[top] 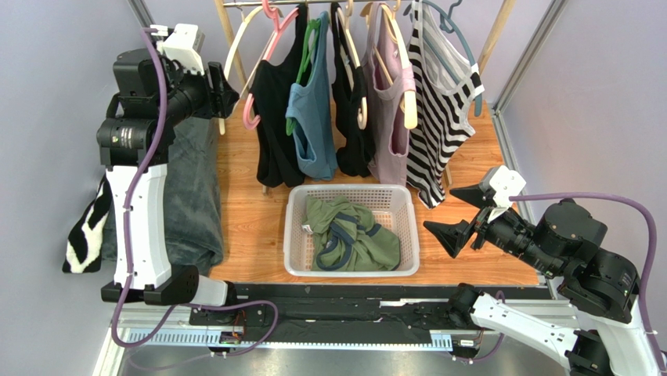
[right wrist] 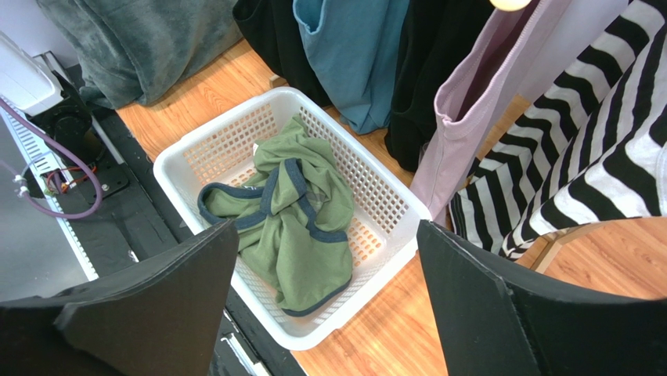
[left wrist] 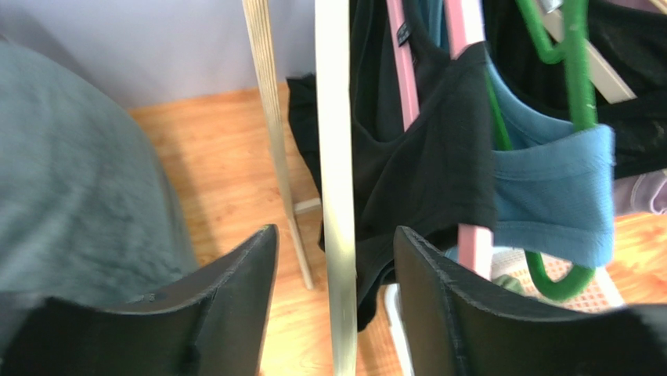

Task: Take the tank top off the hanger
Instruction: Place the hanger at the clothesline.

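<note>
Several tank tops hang on a rail at the back. An empty cream hanger (top: 237,43) (left wrist: 335,157) hangs at the rail's left end. My left gripper (top: 228,98) (left wrist: 335,231) is open around its arm, with a gap on both sides. Beside it a black tank top (top: 274,117) (left wrist: 423,157) hangs on a pink hanger (left wrist: 474,243), and a blue tank top (top: 313,125) (left wrist: 548,196) on a green hanger (left wrist: 579,70). A green tank top (top: 352,235) (right wrist: 297,227) lies crumpled in the white basket (top: 293,235) (right wrist: 180,168). My right gripper (top: 450,211) (right wrist: 327,223) is open and empty, right of the basket.
A second black top, a lilac top (top: 387,117) (right wrist: 477,117) and a striped top (top: 438,117) (right wrist: 611,141) hang further right. A grey cloth (top: 192,196) (left wrist: 70,180) lies at the left under my left arm. The rack's wooden leg (left wrist: 274,117) stands behind the cream hanger.
</note>
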`<act>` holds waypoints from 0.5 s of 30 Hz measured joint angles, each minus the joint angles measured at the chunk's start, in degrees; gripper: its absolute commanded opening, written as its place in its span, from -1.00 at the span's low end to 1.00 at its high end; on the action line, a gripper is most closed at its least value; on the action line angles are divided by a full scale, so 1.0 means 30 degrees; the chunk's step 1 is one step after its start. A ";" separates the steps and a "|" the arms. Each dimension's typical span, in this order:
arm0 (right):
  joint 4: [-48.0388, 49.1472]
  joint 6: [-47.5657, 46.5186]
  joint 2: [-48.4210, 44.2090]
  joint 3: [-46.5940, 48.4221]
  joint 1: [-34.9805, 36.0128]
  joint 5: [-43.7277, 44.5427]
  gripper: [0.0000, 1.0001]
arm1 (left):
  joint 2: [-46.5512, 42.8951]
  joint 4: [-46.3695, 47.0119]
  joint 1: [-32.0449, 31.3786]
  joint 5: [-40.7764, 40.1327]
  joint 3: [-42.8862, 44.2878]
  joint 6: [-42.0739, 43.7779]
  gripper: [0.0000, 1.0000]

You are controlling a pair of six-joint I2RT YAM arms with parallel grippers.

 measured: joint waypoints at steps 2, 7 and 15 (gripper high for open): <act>0.0007 0.0189 0.0051 0.0000 0.0000 0.0102 0.97 | -0.0262 -0.0109 0.0000 -0.0022 0.0328 0.0313 0.57; 0.0015 0.0597 0.0678 0.0007 0.0000 0.0576 1.00 | -0.1326 -0.0321 0.0000 0.0066 0.2142 0.1027 0.63; 0.0699 0.2514 0.2696 -0.0175 0.0000 0.1297 1.00 | -0.4073 0.1814 -0.0182 0.3191 0.2922 0.0976 0.42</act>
